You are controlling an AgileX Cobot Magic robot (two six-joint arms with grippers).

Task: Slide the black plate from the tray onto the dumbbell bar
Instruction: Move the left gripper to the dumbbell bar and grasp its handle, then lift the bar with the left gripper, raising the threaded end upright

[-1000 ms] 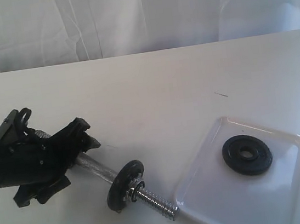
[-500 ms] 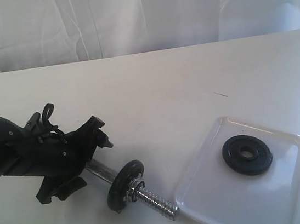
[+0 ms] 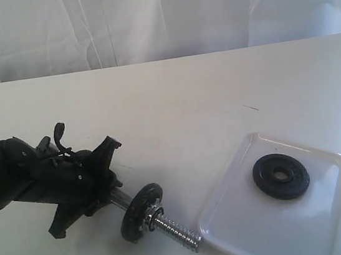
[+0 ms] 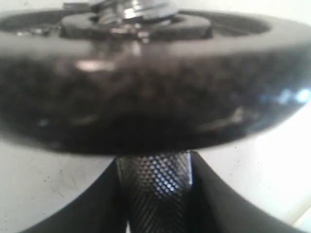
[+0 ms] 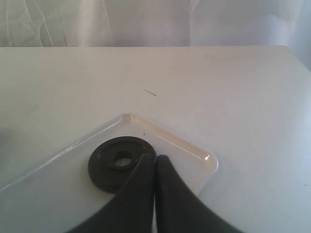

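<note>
The black plate lies flat in the white tray at the right. The dumbbell bar lies on the table at the left, its threaded end close to the tray's corner, with a black disc and a chrome nut on it. My left gripper is closing on the bar's knurled middle, just behind that disc. My right gripper is shut and empty; its tips are held up in the air, short of the tray. The exterior view does not show it.
A white curtain hangs behind the white table. A small dark mark sits on the tabletop beyond the tray. The tray's near side runs out of the exterior view at the bottom.
My left gripper has moved along the bar toward the mounted disc and its jaws have closed in on the knurled handle. The plate and tray have not moved.
</note>
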